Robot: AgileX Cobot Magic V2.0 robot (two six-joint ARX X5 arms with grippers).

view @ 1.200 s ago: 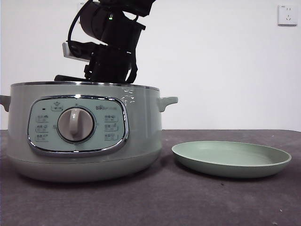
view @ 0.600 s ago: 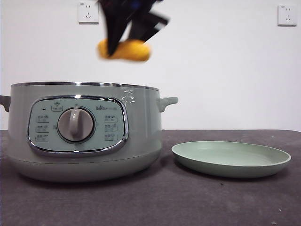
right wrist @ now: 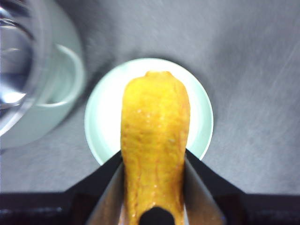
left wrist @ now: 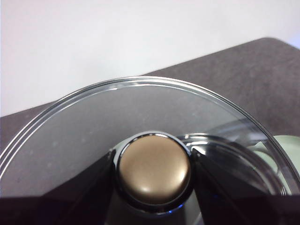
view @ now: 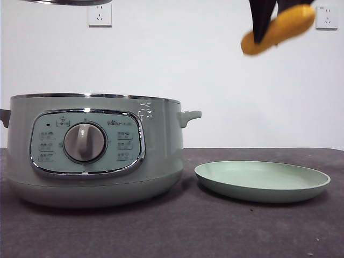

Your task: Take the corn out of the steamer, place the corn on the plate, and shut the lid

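Corn's danger reads left to right: the lid [view: 67, 1], pinched by its knob in the left gripper [left wrist: 153, 171] at upper left above the open steamer [view: 94, 150], could swing, while the corn [view: 278, 29], clamped aslant in the right gripper [right wrist: 154, 178] at upper right, high over the plate [view: 262, 181], might bounce off if dropped from there.

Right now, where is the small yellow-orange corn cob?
The small yellow-orange corn cob is clamped in the right end effector, high in the front view and directly above the shallow pale green plate.
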